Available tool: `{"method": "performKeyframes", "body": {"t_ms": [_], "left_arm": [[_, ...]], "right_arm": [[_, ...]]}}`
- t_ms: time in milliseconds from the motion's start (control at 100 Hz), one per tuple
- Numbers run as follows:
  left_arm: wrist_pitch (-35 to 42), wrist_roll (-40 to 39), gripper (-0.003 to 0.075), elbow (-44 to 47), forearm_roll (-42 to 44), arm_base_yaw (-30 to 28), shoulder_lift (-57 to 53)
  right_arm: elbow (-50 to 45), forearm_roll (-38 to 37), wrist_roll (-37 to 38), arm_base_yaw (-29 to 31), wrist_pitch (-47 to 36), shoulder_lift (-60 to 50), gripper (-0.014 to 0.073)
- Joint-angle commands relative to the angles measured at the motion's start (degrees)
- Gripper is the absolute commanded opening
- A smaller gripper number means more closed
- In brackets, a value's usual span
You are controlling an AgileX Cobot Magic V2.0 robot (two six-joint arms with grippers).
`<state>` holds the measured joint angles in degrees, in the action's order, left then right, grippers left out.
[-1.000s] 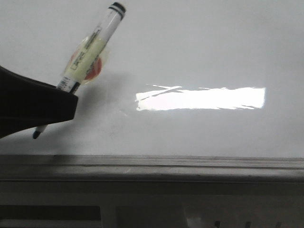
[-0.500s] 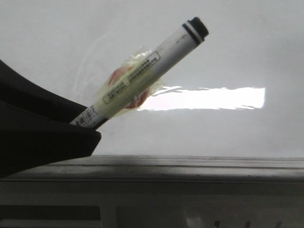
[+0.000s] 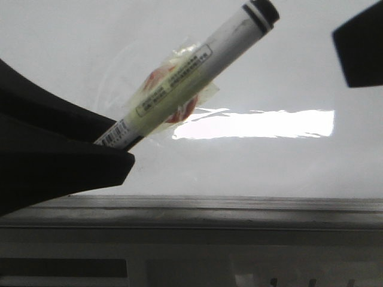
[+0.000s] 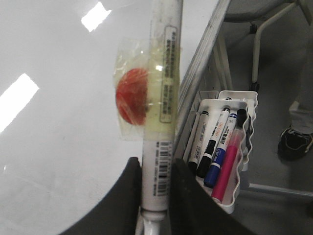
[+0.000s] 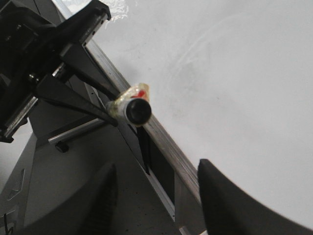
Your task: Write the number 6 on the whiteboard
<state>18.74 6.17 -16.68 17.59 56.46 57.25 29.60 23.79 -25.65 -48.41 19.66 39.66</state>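
- Right now the left gripper [image 4: 155, 196] is squeezing a white marker [image 3: 185, 81] between its two black fingers [image 4: 127, 196].
- From the front, the marker is leaning up toward 2 o'clock, with its black end cap [image 3: 261, 12] at the top.
- Clear tape [image 4: 142, 98] is wrapping a red round thing [image 4: 132, 95] onto the marker's side.
- The whiteboard [image 3: 287, 66] is filling the front view behind the marker, with a grey rail [image 3: 239, 206] along its 6 o'clock edge.
- I cannot see any number 6 on the board.
- The right gripper [image 5: 156, 200] is holding nothing, with its fingers [image 5: 100, 196] spread wide apart.
- A white tray [image 4: 242, 147] is holding spare markers [image 4: 215, 147] beside the board's rail.
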Motion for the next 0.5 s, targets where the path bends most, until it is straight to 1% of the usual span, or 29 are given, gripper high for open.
{"method": "performKeyframes", "body": {"t_ms": [0, 140, 250, 360, 490], "left_arm": [[4.92, -0.01, -0.0020, -1.78, -0.02, 0.46, -0.77], [4.92, -0.01, -0.0020, -1.78, 0.39, 0.46, -0.77], [4.92, -0.01, -0.0020, -1.78, 0.39, 0.46, -0.77], [4.92, -0.01, -0.0020, -1.78, 0.39, 0.46, -0.77], [5.04, -0.01, -0.0020, -1.78, 0.39, 0.46, -0.77]], "right_arm": [[2.96, 0.87, -0.52, -1.87, -5.36, 2.96, 0.0386], [4.97, 0.87, -0.52, -5.91, -7.43, 7.33, 0.0385], [6.16, 0.87, -0.52, -8.22, -12.29, 10.68, 0.0385], [6.53, 0.87, -0.52, -8.74, -15.49, 13.37, 0.0385], [6.53, 1.22, -0.52, -8.74, -15.63, 15.45, 0.0384]]}}
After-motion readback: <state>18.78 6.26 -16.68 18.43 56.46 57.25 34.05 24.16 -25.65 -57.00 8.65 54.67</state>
